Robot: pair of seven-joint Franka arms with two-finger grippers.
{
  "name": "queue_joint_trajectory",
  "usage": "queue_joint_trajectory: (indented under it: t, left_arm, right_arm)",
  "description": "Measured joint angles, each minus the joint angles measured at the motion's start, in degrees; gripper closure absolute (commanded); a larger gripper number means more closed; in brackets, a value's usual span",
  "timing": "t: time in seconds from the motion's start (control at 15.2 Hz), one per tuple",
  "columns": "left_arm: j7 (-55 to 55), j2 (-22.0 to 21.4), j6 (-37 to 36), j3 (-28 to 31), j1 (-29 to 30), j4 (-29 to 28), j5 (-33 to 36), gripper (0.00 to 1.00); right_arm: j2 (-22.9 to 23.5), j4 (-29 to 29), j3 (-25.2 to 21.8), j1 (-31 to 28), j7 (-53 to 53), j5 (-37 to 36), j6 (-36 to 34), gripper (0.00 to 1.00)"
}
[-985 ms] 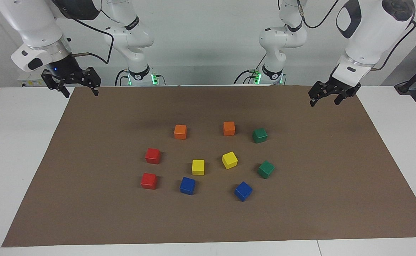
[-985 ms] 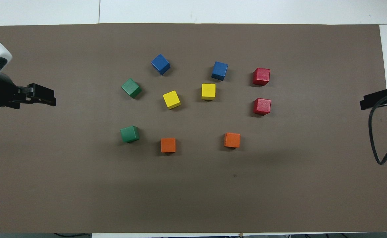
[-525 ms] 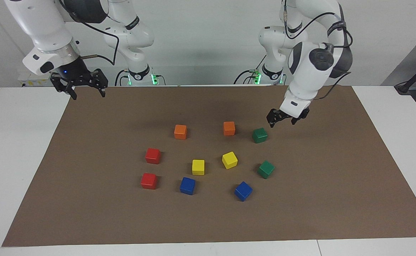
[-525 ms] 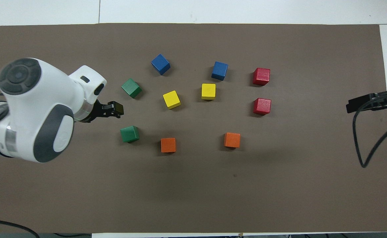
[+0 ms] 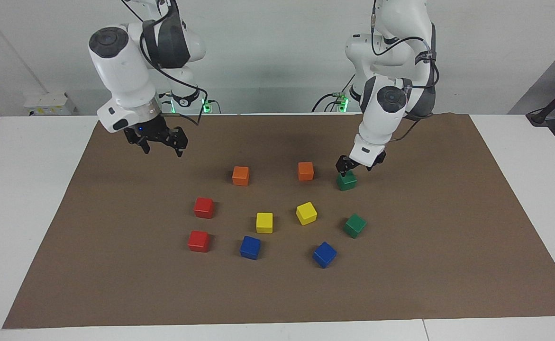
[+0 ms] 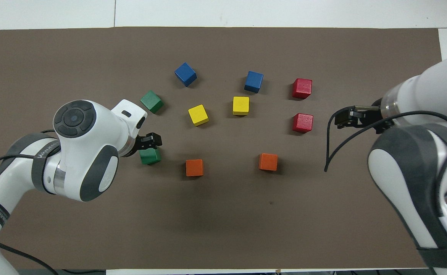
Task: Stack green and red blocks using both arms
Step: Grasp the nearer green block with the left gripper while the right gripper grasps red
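The left gripper (image 5: 348, 171) is coming down above the near green block (image 5: 347, 181) — fingers apart, grasp next; the right gripper (image 5: 161, 142), also apart, has swung over the bench (image 5: 448, 265) toward the reds.

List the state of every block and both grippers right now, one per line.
Left gripper: low over the green block nearer the robots, grasp not confirmed.
Right gripper: open, raised over bare mat, holding nothing.
Other green block: flat on the mat, unstacked.
Two red blocks: on the mat, unstacked, apart.
Orange, yellow and blue blocks: single on the mat, untouched.
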Motion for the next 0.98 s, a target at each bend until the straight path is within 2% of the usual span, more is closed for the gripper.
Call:
queue_joint_trajectory:
  t: [0.53, 0.72, 0.98]
  left_arm:
    - [-2.23, 0.89, 3.27, 0.10, -0.39, -1.60, 0.00, 0.00]
    - [-3.54, 1.65, 4.93, 0.09, -0.90, -2.61, 0.00, 0.00]
    - [-3.73, 2.23, 6.32, 0.22, -0.90, -3.44, 0.00, 0.00]
  right_arm:
    - [12.96, -0.45, 0.04, 2.58, 10.32, 0.00, 14.67, 0.00]
    - [15.67, -0.43, 0.01, 2.62, 11.65, 0.00, 17.51, 0.00]
    - [17.09, -0.41, 0.05, 4.09, 13.55, 0.00, 18.15, 0.00]
